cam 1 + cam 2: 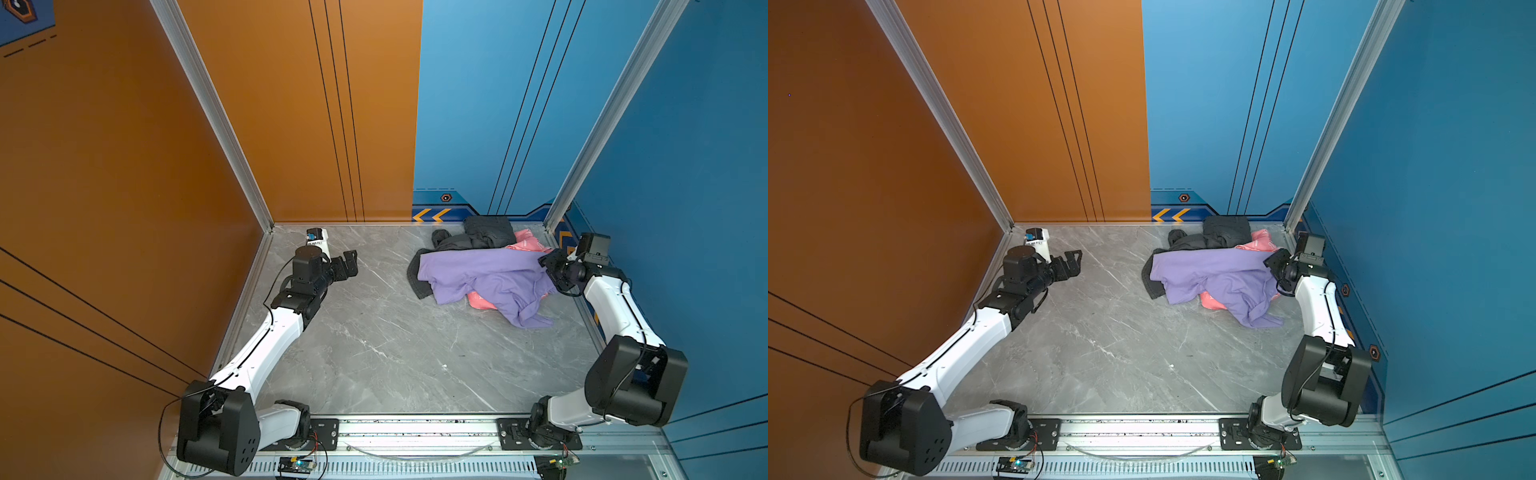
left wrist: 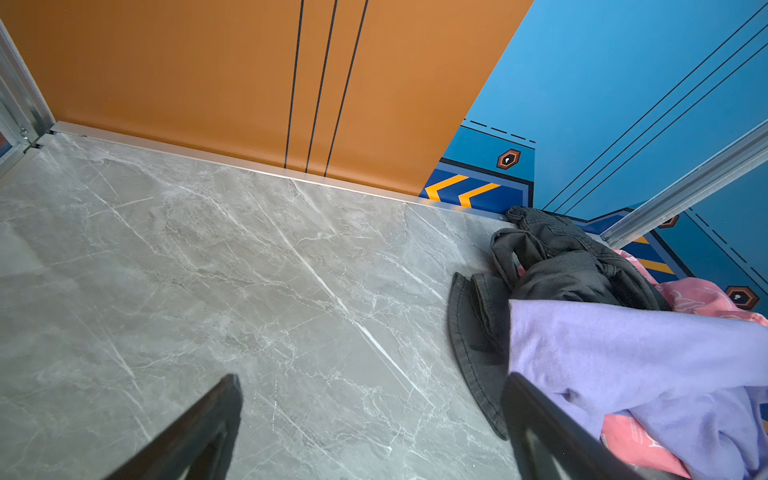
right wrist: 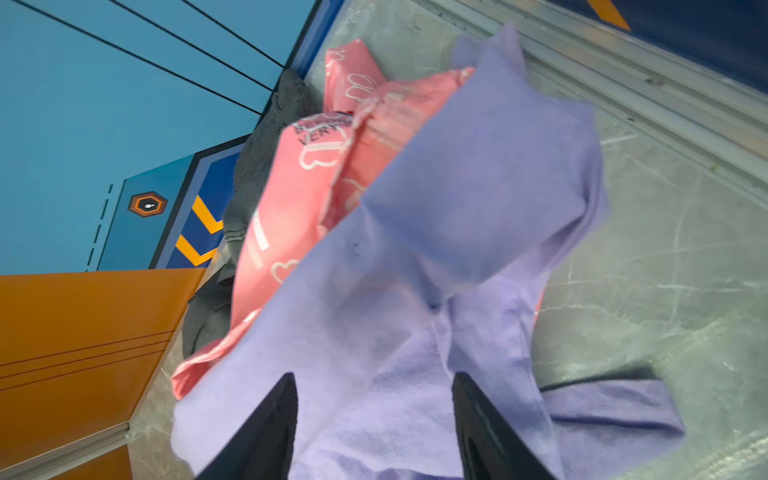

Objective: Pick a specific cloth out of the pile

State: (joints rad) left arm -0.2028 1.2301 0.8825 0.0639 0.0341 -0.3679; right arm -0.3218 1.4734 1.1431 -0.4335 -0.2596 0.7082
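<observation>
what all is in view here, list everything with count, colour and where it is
cloth: one, light purple, draped over the other two garments, far right of the table
dark grey garment: one, dark grey, behind and partly under the cloth
pink garment: one, pink with white print, under the cloth, showing at the back and the front
table: one, grey marble pattern, beneath everything
orange wall: one, orange, left and back left
blue wall: one, blue, back right and right
left gripper: one, black, fingers open, over the table's far left, apart from the garments
right gripper: one, black, fingers apart, at the cloth's right edge
</observation>
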